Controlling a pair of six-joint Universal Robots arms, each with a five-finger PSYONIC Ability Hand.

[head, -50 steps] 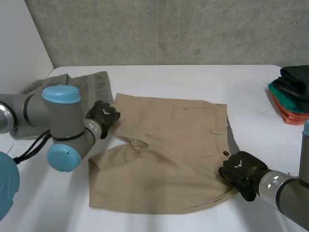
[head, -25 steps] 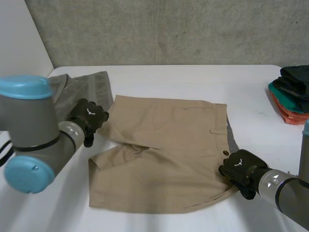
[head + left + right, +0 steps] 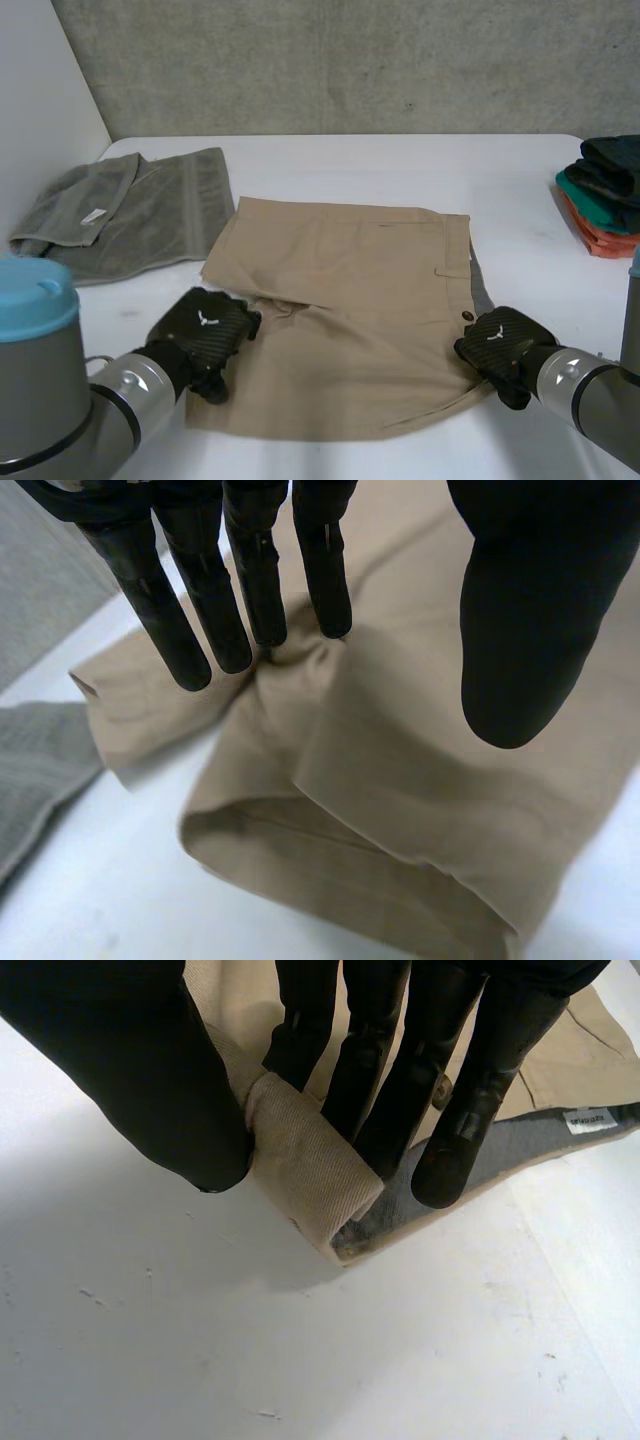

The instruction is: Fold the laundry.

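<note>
Shorts [image 3: 350, 300], tan, are lying flat on white table [image 3: 400, 165], approx. centre, waistband end toward robot's right, legs toward its left.

L hand [image 3: 205, 327] is sitting over hem of leg nearer robot. In left wrist view its fingers [image 3: 205, 610] are pointing straight at cloth by crotch creases, w/ thumb [image 3: 520, 620] standing well apart. Hand is spread and gripping nothing; contact w/ cloth cannot be told. Leg opening [image 3: 330, 850] is gaping slightly below palm.

R hand [image 3: 497, 345] is working at near corner of waistband. In right wrist view thumb [image 3: 140, 1070] and fingers [image 3: 385, 1090] are pinching a fold of waistband [image 3: 305, 1170] between them. Corner is standing raised off table, and grey lining [image 3: 500, 1150] is showing beneath.

Towel [image 3: 130, 210], grey, loosely folded, is lying at far left of table, just beside far leg. Stack of folded clothes [image 3: 605, 195] is sitting at right edge, well apart from shorts.
</note>
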